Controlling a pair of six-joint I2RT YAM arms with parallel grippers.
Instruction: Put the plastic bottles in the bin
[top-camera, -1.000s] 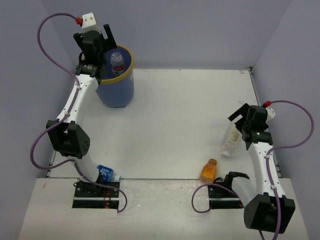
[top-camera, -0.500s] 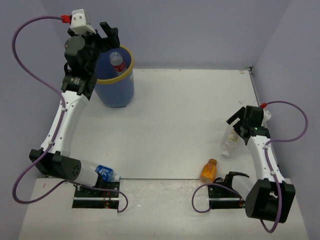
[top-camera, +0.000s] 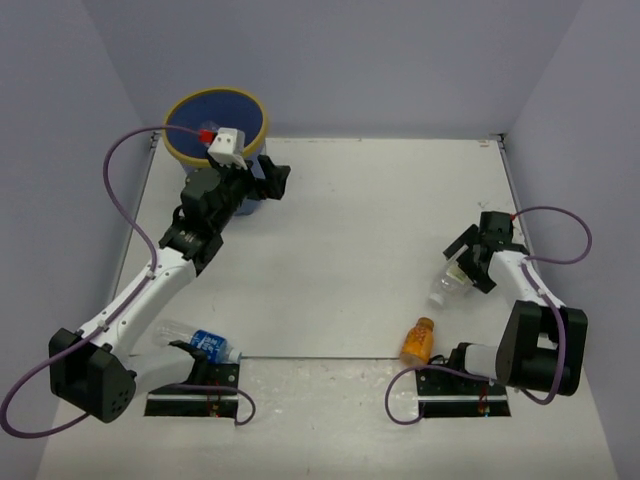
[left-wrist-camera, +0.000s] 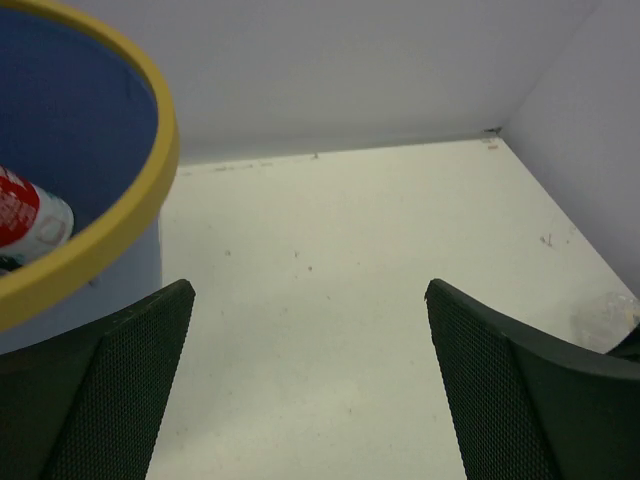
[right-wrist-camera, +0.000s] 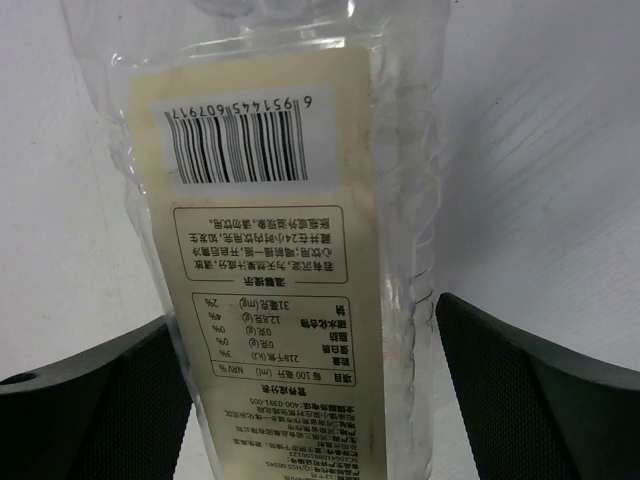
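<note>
The left gripper (left-wrist-camera: 308, 290) is wide and empty, just beside the round blue plastic bin with a yellow rim (top-camera: 178, 152). The right gripper (right-wrist-camera: 313, 315) is wide around a clear plastic bottle with a pale-yellow label (right-wrist-camera: 270, 200), near the right edge of the white table (top-camera: 350, 240). Bare table lies between them.

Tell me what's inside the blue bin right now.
Left wrist view shows one red-labelled bottle inside the bin. Its rim and the frame edge hide the rest, so other bottles cannot be confirmed.
</note>
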